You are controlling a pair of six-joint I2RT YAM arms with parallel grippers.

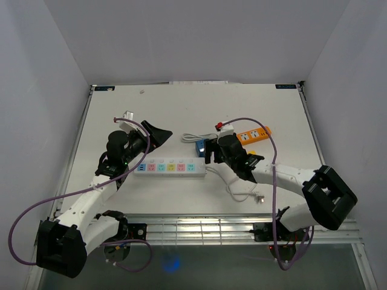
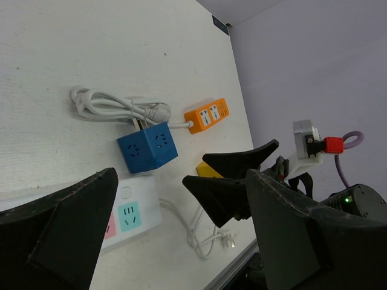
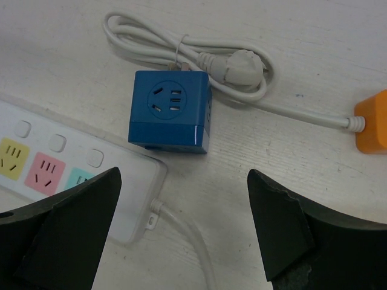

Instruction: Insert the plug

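Observation:
A white power strip (image 1: 169, 167) with coloured sockets lies at the table's middle; its cable ends in a loose three-pin plug (image 1: 260, 197) near the front edge. A blue cube socket (image 1: 199, 145) sits at the strip's right end. An orange strip (image 1: 254, 135) has a coiled white cord and plug (image 3: 239, 63) behind the cube. My left gripper (image 1: 154, 140) is open and empty above the strip's left part. My right gripper (image 1: 209, 152) is open and empty just to the right of the cube (image 3: 171, 109).
The strip's cable (image 3: 187, 232) runs between my right fingers towards the front edge. In the left wrist view the right gripper's fingers (image 2: 233, 181) show to the right of the cube (image 2: 147, 147) and below the orange strip (image 2: 207, 115). A metal rail (image 1: 199, 226) borders the front.

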